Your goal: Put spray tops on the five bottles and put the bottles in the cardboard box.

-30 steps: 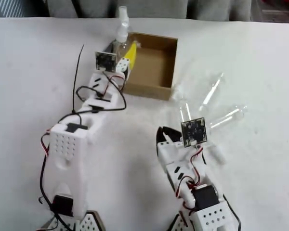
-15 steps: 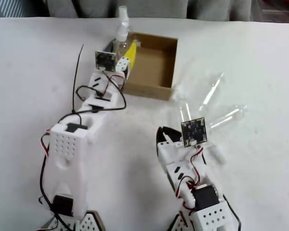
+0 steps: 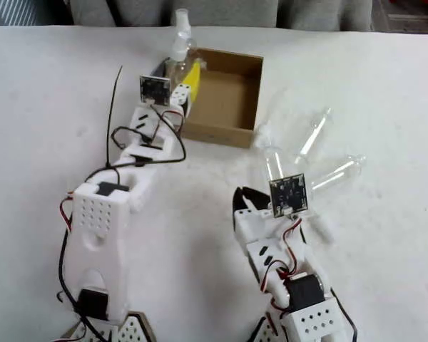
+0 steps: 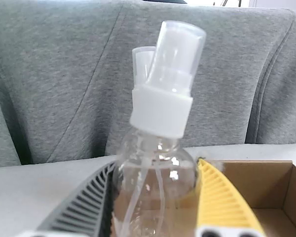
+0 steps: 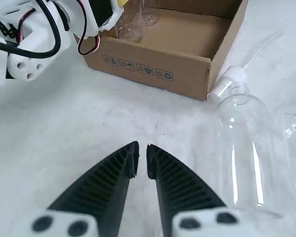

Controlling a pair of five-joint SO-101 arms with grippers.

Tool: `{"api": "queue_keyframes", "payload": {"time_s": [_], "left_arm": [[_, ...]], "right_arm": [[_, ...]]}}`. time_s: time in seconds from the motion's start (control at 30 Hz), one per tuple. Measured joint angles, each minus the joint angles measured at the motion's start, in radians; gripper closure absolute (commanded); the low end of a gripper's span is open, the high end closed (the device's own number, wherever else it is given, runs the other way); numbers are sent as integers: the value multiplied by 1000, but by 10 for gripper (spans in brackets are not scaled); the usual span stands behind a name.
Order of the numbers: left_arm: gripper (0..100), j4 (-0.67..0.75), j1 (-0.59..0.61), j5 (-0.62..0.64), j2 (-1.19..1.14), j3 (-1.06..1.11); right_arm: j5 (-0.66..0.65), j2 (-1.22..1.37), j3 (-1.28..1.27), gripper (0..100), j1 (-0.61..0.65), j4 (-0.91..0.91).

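White table, left hand clasping bottle

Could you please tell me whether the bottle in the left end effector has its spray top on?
On: the bottle in the left end effector wears a white spray top seated on its neck.

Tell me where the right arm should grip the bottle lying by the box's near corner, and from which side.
Grip the lying bottle across its round body, about mid-length, coming down from above. It rests on its side with its white spray top close to the cardboard box, so the neck end is crowded. The right gripper, jaws shut, likely must open wide first.
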State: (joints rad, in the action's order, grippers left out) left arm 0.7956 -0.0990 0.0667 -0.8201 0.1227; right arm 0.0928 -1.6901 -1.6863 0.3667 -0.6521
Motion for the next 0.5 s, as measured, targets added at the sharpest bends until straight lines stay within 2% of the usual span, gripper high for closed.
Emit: {"api": "queue_keyframes", "payload": {"time_s": [0.1,0.2,0.5], "left_arm": [[810,-18,3,0,0,0],[808,-60,8,0,0,0],[804,-66,11,0,0,0]], "right_arm": [[0,0,0,982,2,0],[0,0,0,982,2,0],[0,0,0,982,2,0]]}}
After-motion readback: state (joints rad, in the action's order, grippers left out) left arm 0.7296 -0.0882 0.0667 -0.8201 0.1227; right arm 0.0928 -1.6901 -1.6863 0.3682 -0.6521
